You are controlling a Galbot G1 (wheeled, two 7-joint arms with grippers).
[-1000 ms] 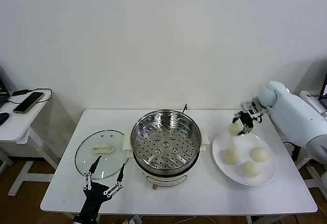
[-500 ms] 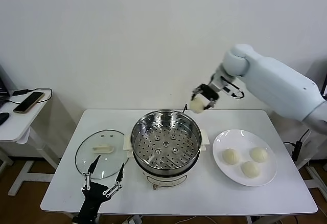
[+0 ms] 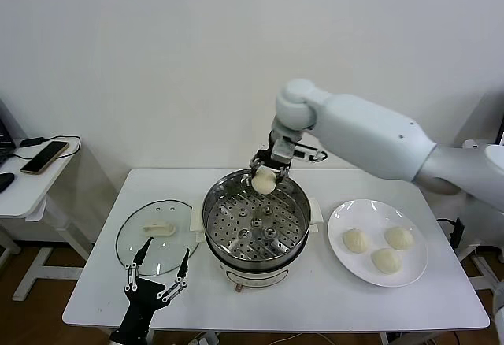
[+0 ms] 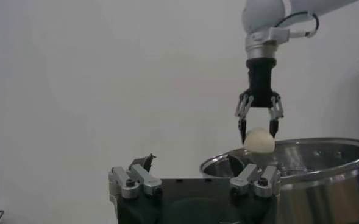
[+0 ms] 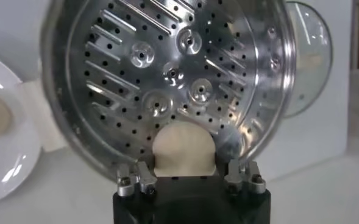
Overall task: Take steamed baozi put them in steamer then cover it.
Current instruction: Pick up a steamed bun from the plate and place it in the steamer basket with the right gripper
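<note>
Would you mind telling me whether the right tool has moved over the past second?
Yes. The right tool, shut on a baozi, has travelled from above the plate leftward to over the steamer's far rim.

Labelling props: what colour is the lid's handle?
Cream, on the clear glass lid; the handle shows best in the head view.
</note>
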